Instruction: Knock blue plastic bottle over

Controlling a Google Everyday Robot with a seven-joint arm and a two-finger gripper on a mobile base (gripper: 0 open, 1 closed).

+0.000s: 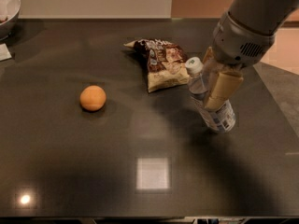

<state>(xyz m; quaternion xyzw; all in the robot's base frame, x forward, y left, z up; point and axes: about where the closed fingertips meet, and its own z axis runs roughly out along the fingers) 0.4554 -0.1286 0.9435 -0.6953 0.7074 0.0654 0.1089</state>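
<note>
On the right of the dark table (70, 171), the blue plastic bottle (223, 117) leans with its white cap toward the chip bag (161, 69), base still down. The gripper (218, 92) presses against its middle, hiding part of it; whether it is open or closed I cannot tell. An orange (92, 98) sits well apart to the left. A bowl (9, 13) is cut off at the corner.
</note>
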